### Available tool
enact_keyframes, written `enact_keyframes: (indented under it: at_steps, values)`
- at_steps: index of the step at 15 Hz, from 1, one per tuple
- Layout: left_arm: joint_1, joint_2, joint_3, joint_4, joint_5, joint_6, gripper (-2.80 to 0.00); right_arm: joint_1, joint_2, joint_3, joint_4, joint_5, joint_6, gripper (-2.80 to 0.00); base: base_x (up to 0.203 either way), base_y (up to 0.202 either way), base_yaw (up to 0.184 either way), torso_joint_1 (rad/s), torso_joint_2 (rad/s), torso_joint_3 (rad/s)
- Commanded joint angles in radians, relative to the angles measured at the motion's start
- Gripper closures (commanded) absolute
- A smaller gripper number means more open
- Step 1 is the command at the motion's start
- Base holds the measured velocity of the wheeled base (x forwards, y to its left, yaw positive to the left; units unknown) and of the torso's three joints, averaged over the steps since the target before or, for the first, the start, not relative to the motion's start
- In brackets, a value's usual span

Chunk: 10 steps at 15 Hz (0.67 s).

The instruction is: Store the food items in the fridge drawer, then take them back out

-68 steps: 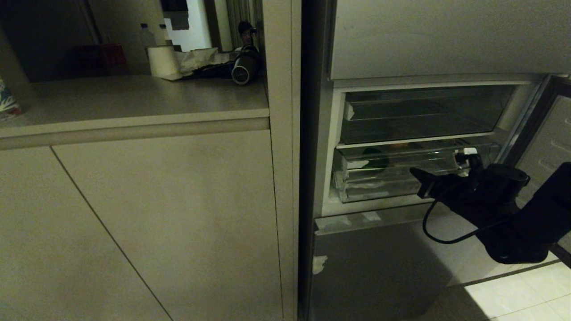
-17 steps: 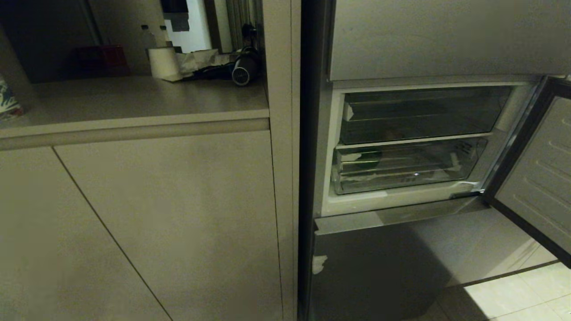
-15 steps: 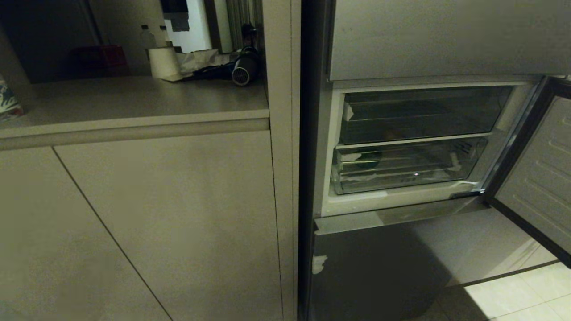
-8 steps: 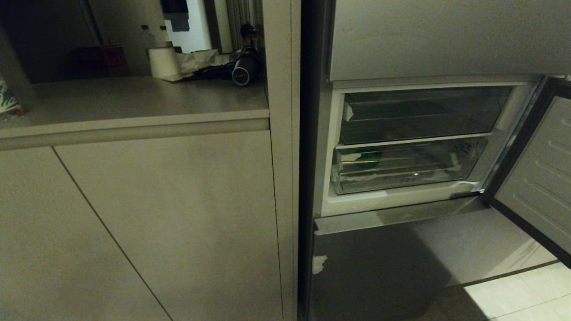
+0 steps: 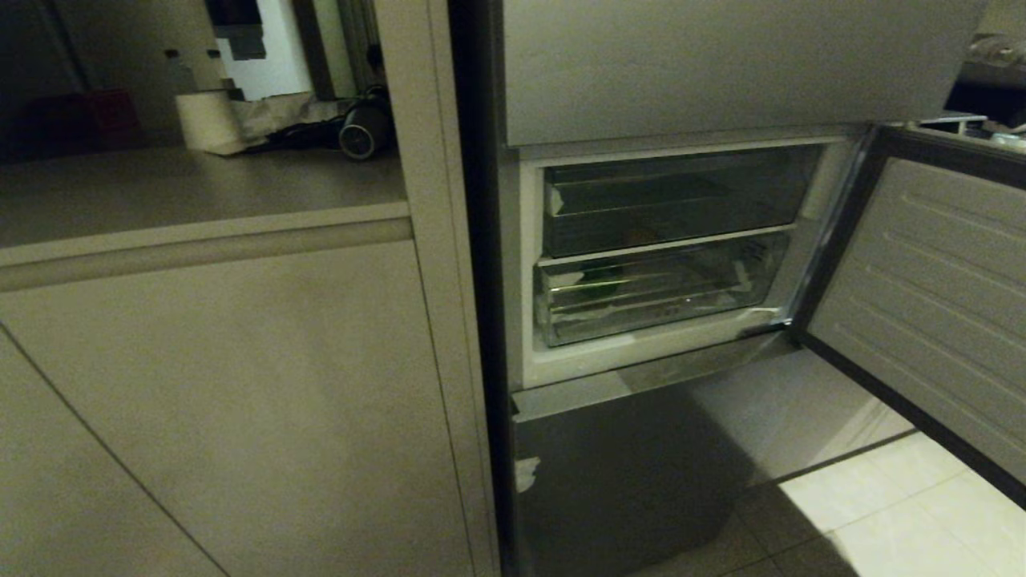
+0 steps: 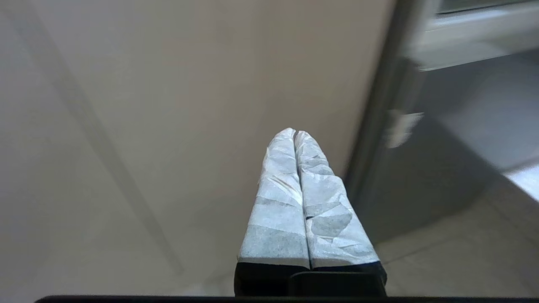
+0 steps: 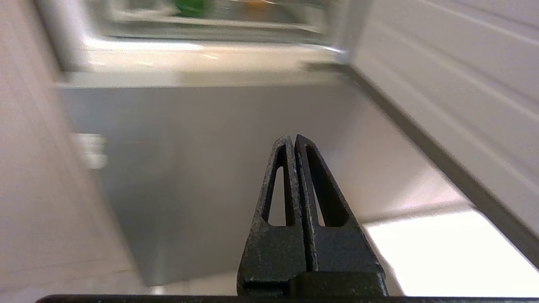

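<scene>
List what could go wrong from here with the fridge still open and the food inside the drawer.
1. The fridge door stands wide open on the robot's right; the base or right arm could clip it.
2. The green item shows only dimly through the clear fridge drawer, which looks pushed in, so a reach could be misjudged.
3. Both the right claw and left claw are shut and point low, away from the drawer; either must open before grasping.

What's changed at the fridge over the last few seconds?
The right end effector, which was at the lower drawer, has pulled out of the head view; it is shut and empty. That drawer now sits pushed in. The camera has swung right, so the scene shifted left. The fridge door stays open, the green pepper stays in the drawer, and the left end effector is shut.
</scene>
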Motion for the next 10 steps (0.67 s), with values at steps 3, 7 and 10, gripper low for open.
enact_keyframes:
  at_steps: [3,7,10]
  values:
    - [-0.001,0.002,0.000,0.000,0.001,0.000,0.00,0.000,0.002,0.031,-0.002,0.000,-0.001,0.00,0.000,0.009,-0.177,0.003,0.00,0.004]
    - [-0.001,0.002,0.000,0.000,0.000,0.000,0.00,0.000,0.002,0.031,-0.004,0.003,0.012,0.00,0.001,0.006,-0.172,0.001,0.00,0.002]
    - [-0.001,0.002,0.000,0.000,0.000,0.000,0.00,0.000,0.002,0.031,-0.006,0.003,0.057,0.00,0.000,0.002,-0.068,0.003,0.00,0.001]
